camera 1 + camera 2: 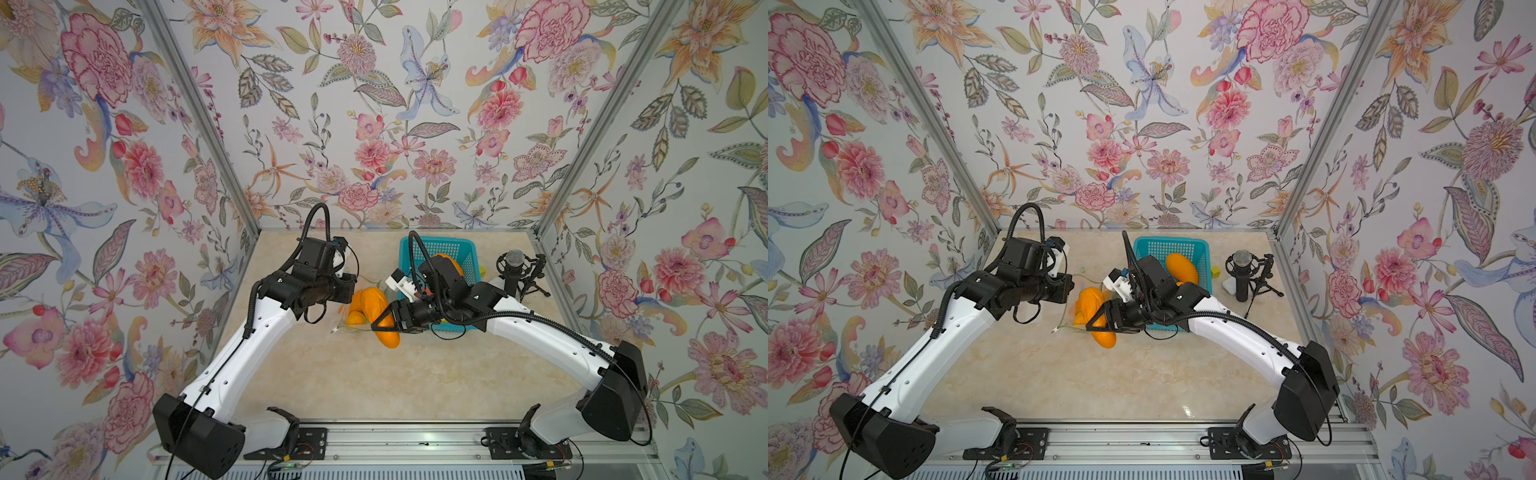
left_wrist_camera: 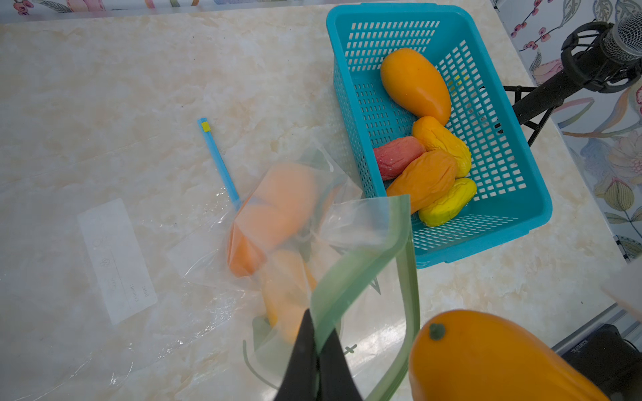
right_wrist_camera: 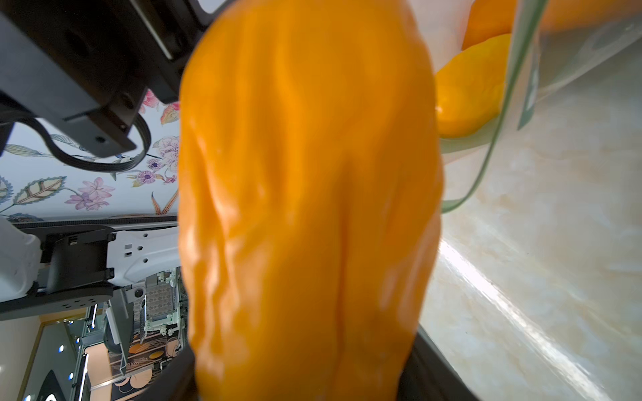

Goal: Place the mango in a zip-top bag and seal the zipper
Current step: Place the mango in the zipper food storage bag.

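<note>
Pinching clear green-rimmed zip-top bag (image 2: 357,269) beside turquoise plastic basket (image 2: 399,9), left fingers (image 2: 302,357) together; right fingers (image 1: 382,316) clamp oblong orange mango (image 2: 486,357), which may snag the slack mouth.

Mango (image 3: 309,208) blocks most of r. wrist view; fruit (image 2: 278,208) inside bag (image 2: 354,222) looks blurred.

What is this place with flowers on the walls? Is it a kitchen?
Probably a robot practice booth, not a kitchen: flowery wall panels in metal frames, a left arm and right arm bolted to a rail, and a microphone on the table.
</note>
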